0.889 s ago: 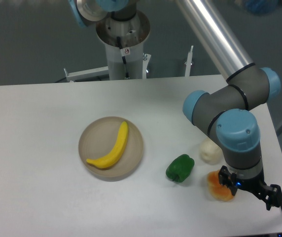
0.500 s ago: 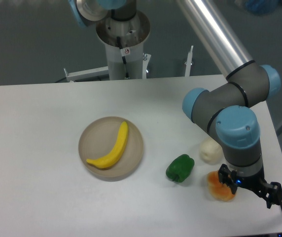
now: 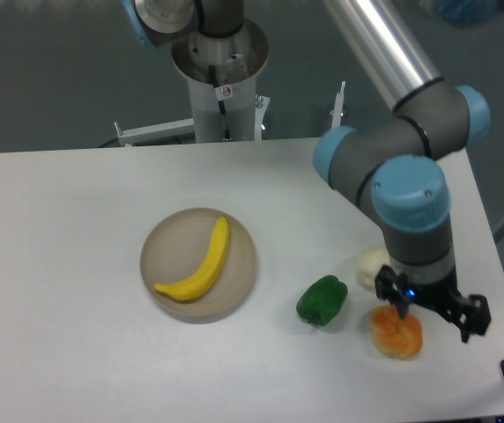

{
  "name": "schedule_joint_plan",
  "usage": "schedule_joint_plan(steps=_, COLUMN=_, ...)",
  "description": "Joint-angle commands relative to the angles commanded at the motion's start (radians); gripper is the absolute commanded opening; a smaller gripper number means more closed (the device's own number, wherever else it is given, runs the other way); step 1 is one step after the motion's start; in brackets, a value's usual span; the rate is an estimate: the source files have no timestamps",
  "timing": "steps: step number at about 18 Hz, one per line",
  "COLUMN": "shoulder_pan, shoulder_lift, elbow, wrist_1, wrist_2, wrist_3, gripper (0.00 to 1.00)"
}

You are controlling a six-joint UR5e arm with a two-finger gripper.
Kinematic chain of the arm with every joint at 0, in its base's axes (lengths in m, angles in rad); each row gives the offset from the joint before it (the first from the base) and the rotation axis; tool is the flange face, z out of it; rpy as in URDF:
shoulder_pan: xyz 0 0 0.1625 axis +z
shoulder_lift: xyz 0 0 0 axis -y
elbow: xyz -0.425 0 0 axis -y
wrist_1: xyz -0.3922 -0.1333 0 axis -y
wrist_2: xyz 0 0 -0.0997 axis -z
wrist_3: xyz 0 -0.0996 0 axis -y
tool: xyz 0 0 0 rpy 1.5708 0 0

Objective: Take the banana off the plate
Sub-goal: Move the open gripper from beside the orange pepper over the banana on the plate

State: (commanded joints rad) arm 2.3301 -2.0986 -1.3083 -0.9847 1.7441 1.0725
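White table (image 3: 76, 229) | plate (image 3: 168, 242): 1 banana (image 3: 199, 265) | gripper (image 3: 428, 308): state unclear

- The arm's wrist (image 3: 411, 207) has shifted left and slightly up since the earlier pictures.
- The tool (image 3: 428, 304) has moved left with it, uncovering more of the lumpy orange-brown bread roll.

Robot lab. An industrial arm (image 3: 411, 189) with grey links and blue joint caps is reaching over a plain white desk (image 3: 58, 264); its base column (image 3: 221, 79) is standing bolted behind the desk. Toy food is sitting out as test props: banana (image 3: 201, 263) on a plate (image 3: 239, 264), pepper (image 3: 322, 300), bread roll (image 3: 396, 333). Bare grey wall (image 3: 49, 70) behind, no home furnishings showing.
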Motion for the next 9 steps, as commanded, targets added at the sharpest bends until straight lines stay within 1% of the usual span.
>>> schedule_joint_plan(steps=3, shoulder_pan=-0.02, shoulder_lift=0.06, elbow=-0.067, wrist_1=-0.043, wrist_2=-0.029, wrist_3=-0.038, gripper=1.0)
schedule_joint_plan(steps=5, shoulder_pan=-0.025, shoulder_lift=0.112, elbow=-0.127, wrist_1=-0.058, wrist_2=-0.081, wrist_3=-0.115, gripper=1.0)
schedule_joint_plan(steps=7, shoulder_pan=-0.031, shoulder_lift=0.162, elbow=-0.193, wrist_1=-0.065, wrist_2=-0.155, wrist_3=-0.186, gripper=1.0)
schedule_joint_plan(steps=9, shoulder_pan=-0.035, shoulder_lift=0.193, elbow=-0.253, wrist_1=-0.065, wrist_2=-0.186, wrist_3=-0.227, gripper=1.0)
